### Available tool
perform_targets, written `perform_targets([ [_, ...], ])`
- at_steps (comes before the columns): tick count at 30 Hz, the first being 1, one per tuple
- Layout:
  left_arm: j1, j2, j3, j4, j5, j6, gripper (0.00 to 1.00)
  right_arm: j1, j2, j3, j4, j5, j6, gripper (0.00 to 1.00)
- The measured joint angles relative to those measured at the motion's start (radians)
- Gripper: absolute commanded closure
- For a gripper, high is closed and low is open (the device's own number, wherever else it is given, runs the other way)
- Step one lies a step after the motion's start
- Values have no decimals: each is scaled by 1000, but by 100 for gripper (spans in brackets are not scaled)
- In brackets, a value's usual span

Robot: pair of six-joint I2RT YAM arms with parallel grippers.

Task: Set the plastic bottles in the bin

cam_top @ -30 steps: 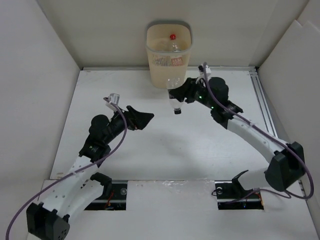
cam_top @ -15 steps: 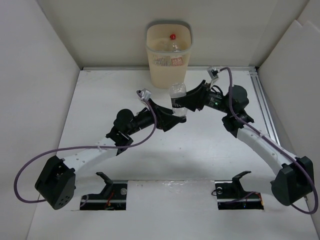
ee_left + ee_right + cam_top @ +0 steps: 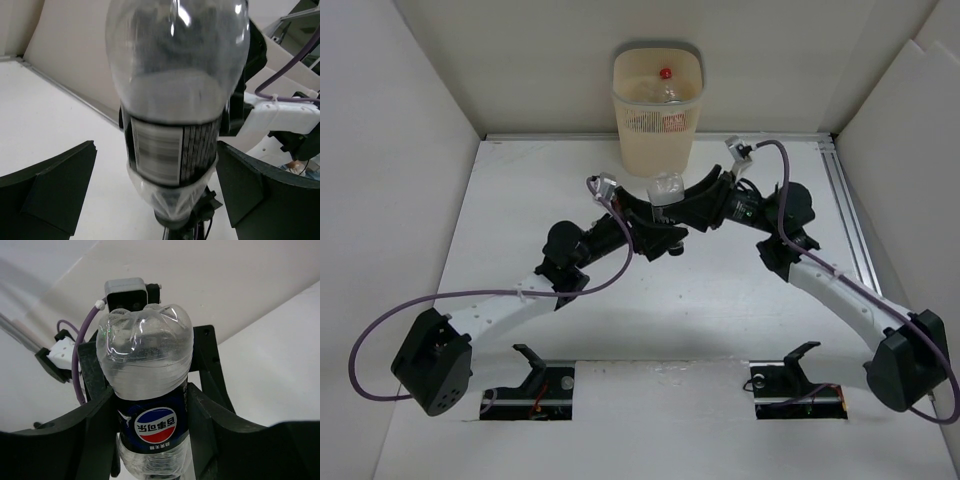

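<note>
The plastic bottle (image 3: pixel 145 365) is being carried clear of the table in the right claw (image 3: pixel 150 405), whose fingers are being pressed together on the dark blue label. That band is probably being chosen because it is the straightest, firmest part of a thin, clear, easily crushed wall. The lobed base is being left standing out past the fingertips. The left claw (image 3: pixel 157 150) is being held spread on either side of the same bottle, with bare gaps showing between its black fingers and the plastic. A handover, or a steadying grip, is seemingly being prepared. The bin (image 3: pixel 618 88), cream-yellow with finely perforated sides and a rounded-square mouth, is standing just beyond both claws. A red-capped bottle (image 3: pixel 665 80) is being seen inside it.
</note>
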Motion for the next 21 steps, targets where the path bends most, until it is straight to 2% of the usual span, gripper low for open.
perform_targets([
  [2,2,2,8,25,-2,-6,0,16,13,0,29,-4,23,100],
  [3,2,2,11,37,-4,-10,4,26,20,0,44,-8,33,100],
  [4,2,2,13,46,1,-11,10,33,27,0,56,-10,47,100],
  [5,2,3,13,51,1,-14,22,39,33,0,75,-10,59,98],
  [6,2,7,13,58,3,-20,44,41,40,0,93,-10,69,97],
  [7,1,11,14,70,11,-29,85,42,48,0,107,-9,75,94],
  [8,-3,14,18,76,8,-25,98,40,60,0,127,-8,82,81],
  [10,4,29,33,71,14,-10,100,33,76,-2,172,-7,114,63],
  [11,4,38,47,61,10,-6,100,21,84,-4,196,-8,129,37],
  [12,4,52,63,54,10,-4,100,9,88,-9,222,-7,148,27],
  [13,4,67,76,45,8,8,100,-1,88,-11,240,-4,166,7],
  [14,4,84,87,39,3,20,100,-11,86,-13,254,-8,188,0],
  [18,-2,129,146,-1,21,52,100,-81,50,-19,236,-46,195,0],
  [21,5,162,258,-85,12,114,100,-205,-47,-19,104,-53,126,0],
])
